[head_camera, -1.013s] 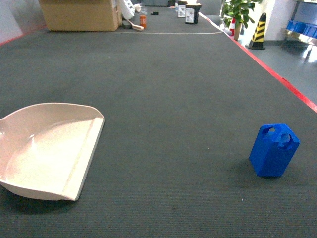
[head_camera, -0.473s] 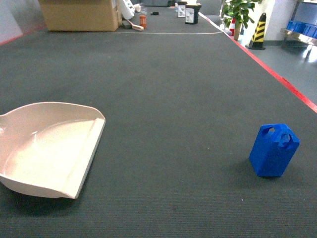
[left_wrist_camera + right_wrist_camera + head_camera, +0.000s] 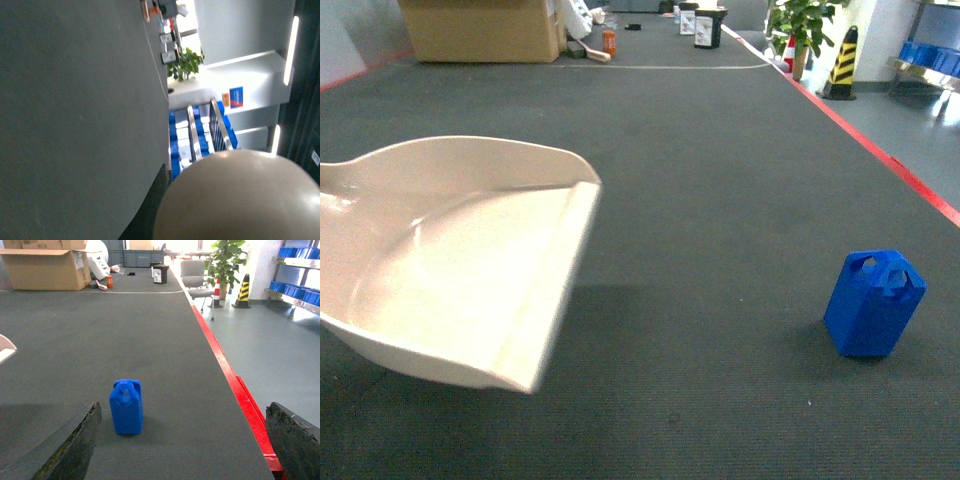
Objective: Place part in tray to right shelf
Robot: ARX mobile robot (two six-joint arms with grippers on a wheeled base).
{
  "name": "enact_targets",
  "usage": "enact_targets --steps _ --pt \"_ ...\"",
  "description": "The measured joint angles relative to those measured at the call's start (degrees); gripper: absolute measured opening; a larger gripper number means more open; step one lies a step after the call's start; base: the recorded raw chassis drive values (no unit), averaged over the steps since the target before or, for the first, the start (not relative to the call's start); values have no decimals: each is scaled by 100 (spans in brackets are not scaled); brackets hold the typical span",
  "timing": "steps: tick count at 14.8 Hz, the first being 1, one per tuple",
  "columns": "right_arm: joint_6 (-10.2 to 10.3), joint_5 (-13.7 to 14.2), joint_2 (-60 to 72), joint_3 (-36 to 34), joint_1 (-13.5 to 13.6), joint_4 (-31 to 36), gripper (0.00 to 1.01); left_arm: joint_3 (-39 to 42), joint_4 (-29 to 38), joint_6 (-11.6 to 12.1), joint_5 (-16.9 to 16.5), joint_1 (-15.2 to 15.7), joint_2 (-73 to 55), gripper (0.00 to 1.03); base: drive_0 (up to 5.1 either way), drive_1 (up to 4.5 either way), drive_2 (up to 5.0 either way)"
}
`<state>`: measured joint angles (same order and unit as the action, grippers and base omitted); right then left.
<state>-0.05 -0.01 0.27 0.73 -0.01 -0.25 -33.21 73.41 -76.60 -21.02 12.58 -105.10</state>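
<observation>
The tray (image 3: pixel 440 270) hangs above the dark mat (image 3: pixel 700 170), tilted, with its flat front lip turned toward the right side where the part (image 3: pixel 873 303) stands. A shadow lies on the mat under the lip, so the tray does not touch the surface. I judge it is lifted this way so that the lip can come near the part and receive it. The handle goes out of the head view at the left edge, and of the left pincer only a dark finger is seen, in the left wrist view. In the left wrist view the rounded cream back of the tray fills the lower corner, so I cannot tell how the left pincer holds it.

The right pincer (image 3: pixel 182 440) is released: its two dark fingers (image 3: pixel 75 445) stand wide apart at the lower corners of the right wrist view and hold nothing. The part is between them in the picture but further ahead, not touched. This position seems to prepare a grasp.

The part is a bright blue plastic block, boxy with cut corners, standing upright on the mat, with notches and a hole at its top end. It is well apart from the tray, near the red border line (image 3: pixel 880 150). Steel racks with blue crates (image 3: pixel 295 290) appear far at the right.
</observation>
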Motion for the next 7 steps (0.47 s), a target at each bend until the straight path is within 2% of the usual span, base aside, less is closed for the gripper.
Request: enact_targets --steps 1,3,6,7 --pt "0 0 0 0 0 0 98 271 -2 4 160 -369 275 15 0 0 0" --pt "0 0 0 0 0 0 98 645 26 -70 894 -1165 621 15 0 0 0" --pt "0 0 0 0 0 2 98 1075 -9 -192 1661 -2129 774 15 0 0 0" --pt "0 0 0 0 0 2 98 1078 -7 -249 1862 -2363 763 14 0 0 0"
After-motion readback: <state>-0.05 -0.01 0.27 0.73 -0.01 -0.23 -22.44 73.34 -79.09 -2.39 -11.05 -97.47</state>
